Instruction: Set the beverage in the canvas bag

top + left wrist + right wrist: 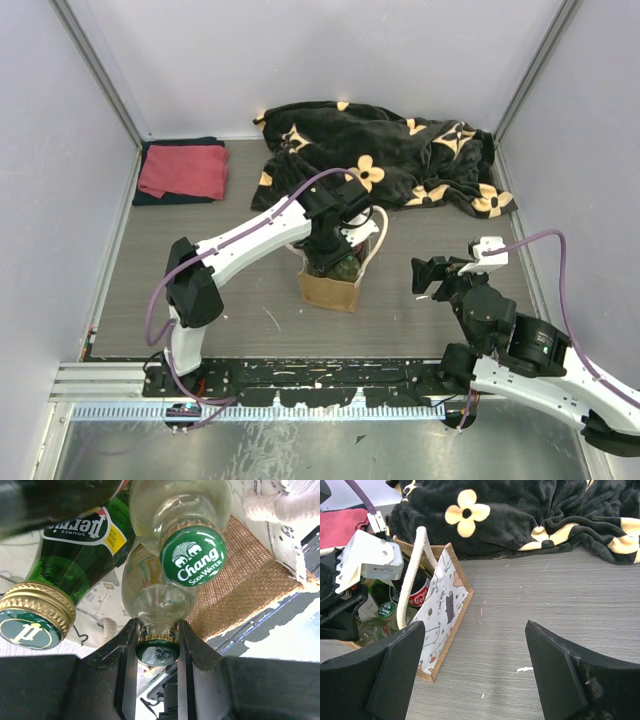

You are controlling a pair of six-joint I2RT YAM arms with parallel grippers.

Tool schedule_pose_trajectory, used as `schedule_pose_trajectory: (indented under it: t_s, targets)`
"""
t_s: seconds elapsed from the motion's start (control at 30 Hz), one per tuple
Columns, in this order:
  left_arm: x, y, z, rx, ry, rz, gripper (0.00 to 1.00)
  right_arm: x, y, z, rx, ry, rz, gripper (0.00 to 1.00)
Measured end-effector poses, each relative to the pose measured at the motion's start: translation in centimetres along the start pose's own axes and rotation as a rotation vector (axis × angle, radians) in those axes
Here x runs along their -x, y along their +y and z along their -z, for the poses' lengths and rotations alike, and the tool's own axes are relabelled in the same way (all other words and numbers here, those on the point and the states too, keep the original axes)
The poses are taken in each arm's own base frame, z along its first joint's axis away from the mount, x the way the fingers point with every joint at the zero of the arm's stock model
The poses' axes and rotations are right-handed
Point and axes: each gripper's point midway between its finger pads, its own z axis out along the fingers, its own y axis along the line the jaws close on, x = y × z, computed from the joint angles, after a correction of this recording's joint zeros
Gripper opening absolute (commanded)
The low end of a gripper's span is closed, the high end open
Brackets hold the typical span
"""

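- Seen from above, the canvas bag (328, 288) stands upright near the middle of the table (207, 211). Its far edge is close to a black flowered blanket (400, 150), and a folded red cloth (183, 170) lies well apart in the far left corner.
- Open table is seen on the bag's left, near and right sides. The right fingers (432, 275) are held apart from the bag on its right, spread wide with nothing between them.
- The left fingers (338, 252) are inside the bag's open mouth.
- From the left wrist, these fingers are seen pinching the beverage (157, 597), a clear glass bottle, at its neck just above a green Chang cap.
- The beverage is inside the bag, just beside a second clear Chang bottle (192, 555) and a green Perrier bottle (65, 565). Little room is seen among them, and the bag's tan woven wall is close on the right.
- From the right wrist, the bag's pale printed side and a white rope handle (415, 575) are shown. A Coca-Cola bottle (420, 594) is seen inside, with open table beyond the bag's right edge.
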Motion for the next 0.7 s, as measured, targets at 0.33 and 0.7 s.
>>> schedule_pose_trajectory:
  t_s: [0.33, 0.7]
  targets:
    - [0.1, -0.2, 0.0, 0.027, -0.006, -0.014, 0.6, -0.1, -0.5, 0.2, -0.006, 0.001, -0.001, 0.87]
    - [1.1, -0.4, 0.1, 0.044, -0.045, -0.037, 0.74, -0.2, -0.6, 0.2, -0.009, 0.004, 0.004, 0.88]
